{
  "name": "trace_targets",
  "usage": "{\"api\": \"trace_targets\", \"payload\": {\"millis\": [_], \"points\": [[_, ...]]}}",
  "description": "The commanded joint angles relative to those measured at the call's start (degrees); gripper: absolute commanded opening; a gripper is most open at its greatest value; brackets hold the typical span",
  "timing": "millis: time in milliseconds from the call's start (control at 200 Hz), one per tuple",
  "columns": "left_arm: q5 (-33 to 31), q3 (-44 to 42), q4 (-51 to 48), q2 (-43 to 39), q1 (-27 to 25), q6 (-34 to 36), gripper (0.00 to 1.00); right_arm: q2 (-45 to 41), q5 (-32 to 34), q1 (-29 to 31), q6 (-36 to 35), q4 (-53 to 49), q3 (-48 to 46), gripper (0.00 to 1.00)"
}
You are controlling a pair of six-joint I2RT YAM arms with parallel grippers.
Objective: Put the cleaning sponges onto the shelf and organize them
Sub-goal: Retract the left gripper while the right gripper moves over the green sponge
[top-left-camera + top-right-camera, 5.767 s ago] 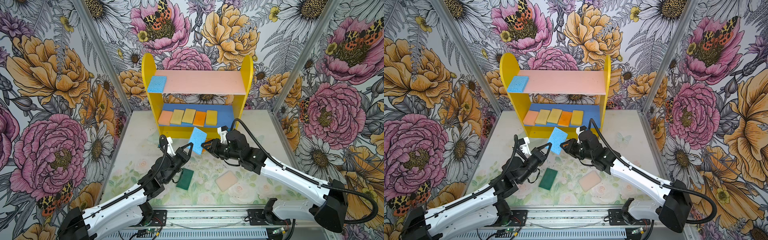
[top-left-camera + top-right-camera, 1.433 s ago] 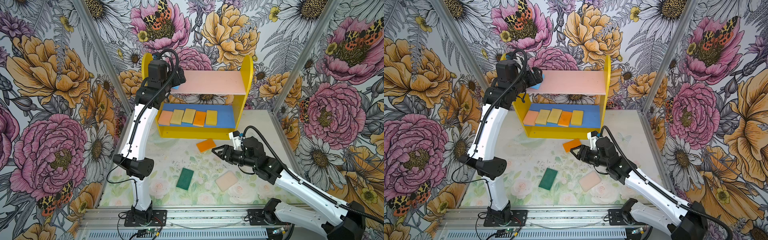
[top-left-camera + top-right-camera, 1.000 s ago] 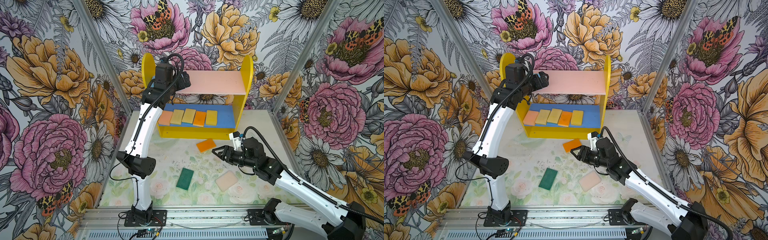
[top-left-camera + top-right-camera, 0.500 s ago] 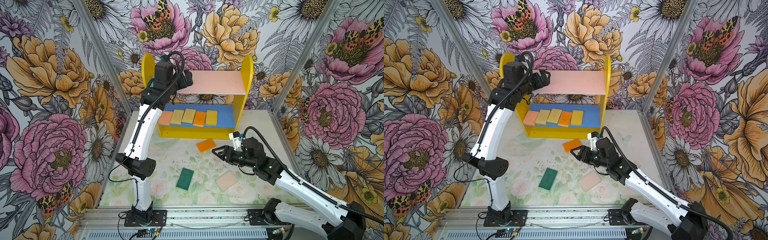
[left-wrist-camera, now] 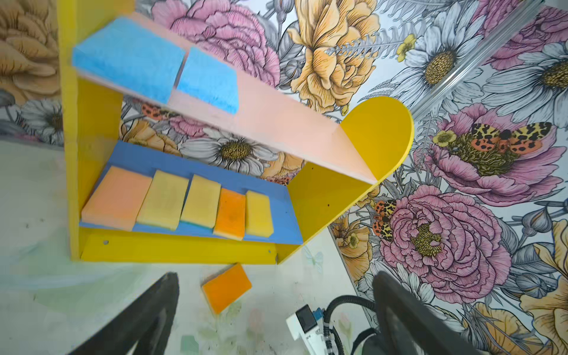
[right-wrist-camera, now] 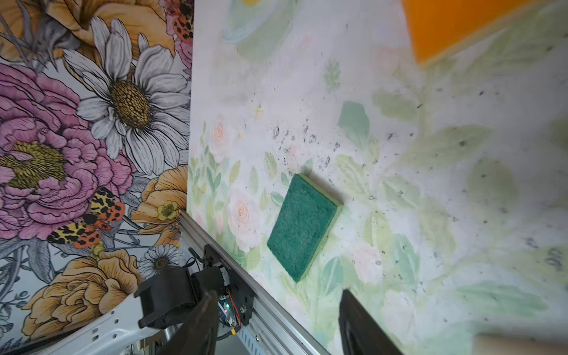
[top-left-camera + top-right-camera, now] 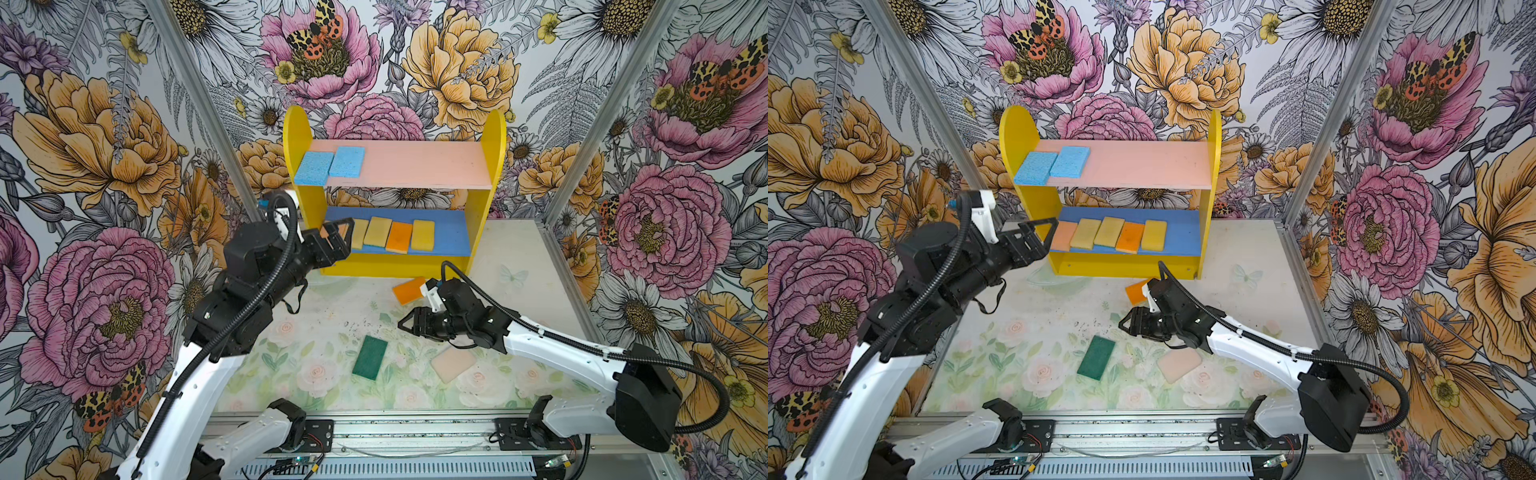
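Between placements: left claw (image 7: 341, 237) gapes empty beside the shelf (image 7: 415, 168); right claw (image 7: 405, 327), half-open and empty, hovers forward of it. Next, likely: descend squarely on green sponge (image 7: 370, 357).

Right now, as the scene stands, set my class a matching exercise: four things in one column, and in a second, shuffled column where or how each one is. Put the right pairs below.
Column A
1. blue sponges
2. dark green sponge
3. loose orange sponge
4. left gripper

Column B
a. open, holding nothing
b. on the table, close in front of the shelf
c. side by side on the pink upper board
d. on the table, farther out from the shelf

Pairs: 1-c, 2-d, 3-b, 4-a
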Motion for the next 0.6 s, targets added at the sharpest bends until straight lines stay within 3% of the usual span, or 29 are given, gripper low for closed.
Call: {"api": "trace_targets", "payload": {"millis": [0,220,590], "points": [[0.1,-13.0,0.2,-7.6,-0.5,-8.1,0.99,5.4,4.9,3.9,2.3,-0.8,2.2,0.63],[-0.1,-29.8,-1.0,-22.5,-0.4,-16.4,0.99,13.8,9.4,7.7,6.4,0.7,3.7,0.62],[0.3,-32.8,-4.6,-27.7,0.4,-17.1,0.99,25.3,8.0,9.6,11.7,9.8,7.1,0.53]]}}
